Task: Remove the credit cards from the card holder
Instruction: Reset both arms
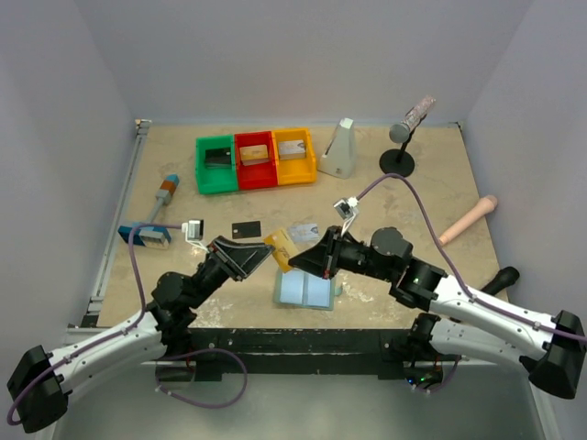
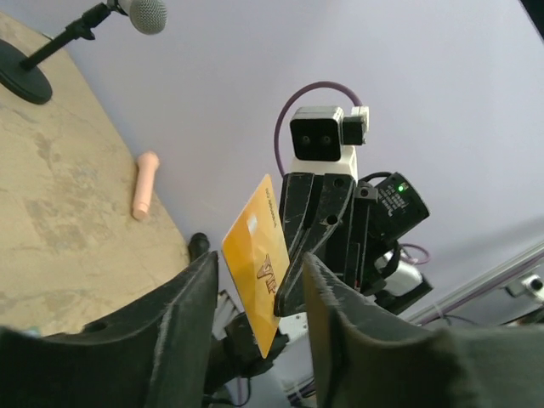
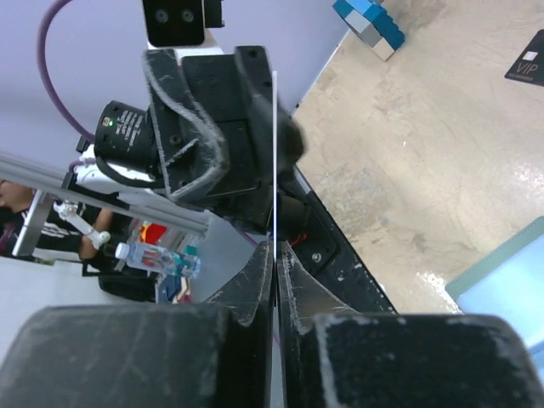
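The orange-gold credit card point(image 1: 280, 249) is held upright above the table in my right gripper point(image 1: 295, 261), which is shut on its edge. In the right wrist view the card point(image 3: 274, 153) shows edge-on between the closed fingers of the gripper point(image 3: 274, 251). My left gripper point(image 1: 261, 259) is open, with its fingers on either side of the card point(image 2: 255, 263) and not touching it. The card holder point(image 1: 305, 290) lies open on the table, pale blue faces up. The black card point(image 1: 246, 227) and the silver-grey card point(image 1: 304, 231) lie flat behind it.
Green point(image 1: 216, 165), red point(image 1: 255, 158) and yellow point(image 1: 293, 154) bins stand at the back. There is a white wedge-shaped object point(image 1: 339, 148), a microphone on a stand point(image 1: 404, 137), a beige handle point(image 1: 468, 220), a brown-handled tool point(image 1: 166, 192) and a blue object point(image 1: 147, 235).
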`<control>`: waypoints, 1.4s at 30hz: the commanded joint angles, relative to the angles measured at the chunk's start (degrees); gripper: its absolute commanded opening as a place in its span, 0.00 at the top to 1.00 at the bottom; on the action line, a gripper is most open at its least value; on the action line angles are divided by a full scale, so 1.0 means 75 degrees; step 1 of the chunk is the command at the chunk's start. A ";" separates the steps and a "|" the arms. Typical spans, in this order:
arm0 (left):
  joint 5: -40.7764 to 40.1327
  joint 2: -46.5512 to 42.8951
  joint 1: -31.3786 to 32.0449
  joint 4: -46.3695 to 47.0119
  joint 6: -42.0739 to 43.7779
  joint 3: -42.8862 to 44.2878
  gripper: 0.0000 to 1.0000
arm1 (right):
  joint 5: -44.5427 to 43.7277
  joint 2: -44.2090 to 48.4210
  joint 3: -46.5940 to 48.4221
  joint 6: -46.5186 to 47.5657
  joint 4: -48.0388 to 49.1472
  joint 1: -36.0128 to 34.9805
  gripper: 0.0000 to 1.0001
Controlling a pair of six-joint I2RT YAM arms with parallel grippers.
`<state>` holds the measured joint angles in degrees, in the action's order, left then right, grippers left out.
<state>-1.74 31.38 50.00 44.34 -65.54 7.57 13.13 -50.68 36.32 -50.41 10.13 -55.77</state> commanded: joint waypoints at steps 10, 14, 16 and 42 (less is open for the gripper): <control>0.1962 -0.0764 -0.0186 -0.2184 0.1787 0.0957 0.25 | 0.2525 0.0805 0.1918 0.2419 -0.4512 0.0334 1.00; 0.3556 0.0245 -0.0198 -0.2047 0.2012 0.1649 0.25 | 0.2808 0.0488 0.2551 0.3111 -0.5661 0.0334 1.00; 0.3828 0.0387 -0.0209 -0.1893 0.2000 0.1720 0.25 | 0.2867 0.0440 0.2634 0.3171 -0.5826 0.0323 1.00; 0.4102 0.0681 -0.0209 -0.0967 0.1743 0.1347 1.00 | 0.2179 0.0743 0.2238 0.2868 -0.5396 0.0334 0.48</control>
<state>33.43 38.50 48.75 32.56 -50.50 19.03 35.07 -49.43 54.33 -26.61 -34.89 -53.32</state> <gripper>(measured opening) 0.014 0.470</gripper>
